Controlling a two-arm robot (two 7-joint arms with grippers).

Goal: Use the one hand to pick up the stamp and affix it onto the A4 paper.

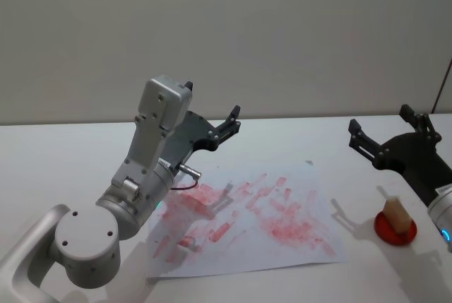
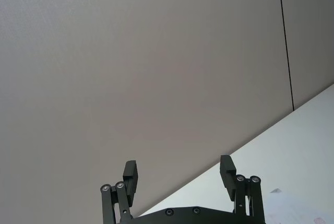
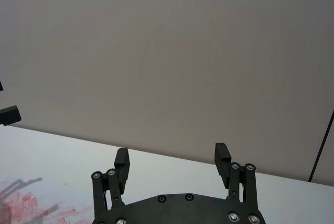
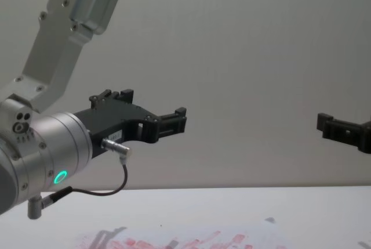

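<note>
On red pad [image 1: 405, 238], stamp [image 1: 396, 212]; right gripper [image 1: 379, 121] near, jaws apart.

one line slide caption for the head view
Left gripper and right gripper open above the table, stamp sitting on a red pad beside the ink-marked A4 paper.

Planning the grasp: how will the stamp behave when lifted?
The stamp is a small wooden-looking block: probably rigid and light. Flat sides should grip well. Perched on the red pad, it may tip if the open right gripper nudges it.
</note>
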